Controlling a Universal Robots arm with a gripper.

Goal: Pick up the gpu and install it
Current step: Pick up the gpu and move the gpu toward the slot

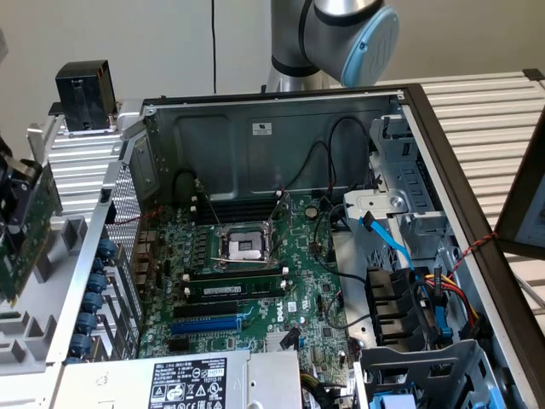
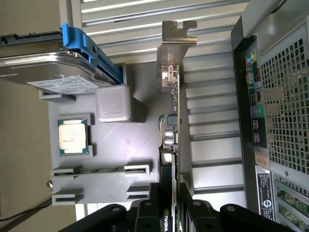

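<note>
Gripper (image 2: 173, 205) pinches the gpu (image 2: 170, 130) edge-on between its fingers, just outside the computer case (image 2: 277, 96).

The gpu (image 2: 174, 121) is clamped edge-on between the jaws of the gripper (image 2: 171, 195), silvery bracket (image 2: 176, 41) farthest from them, a processor chip (image 2: 73, 137) alongside.

Pale slatted table (image 1: 487, 111), open computer case (image 1: 281, 136) lying on its side on the slats with its open side up, grey slotted parts tray (image 2: 120, 140) on the same table, just beside the case's perforated end, at the exterior view's left
</note>
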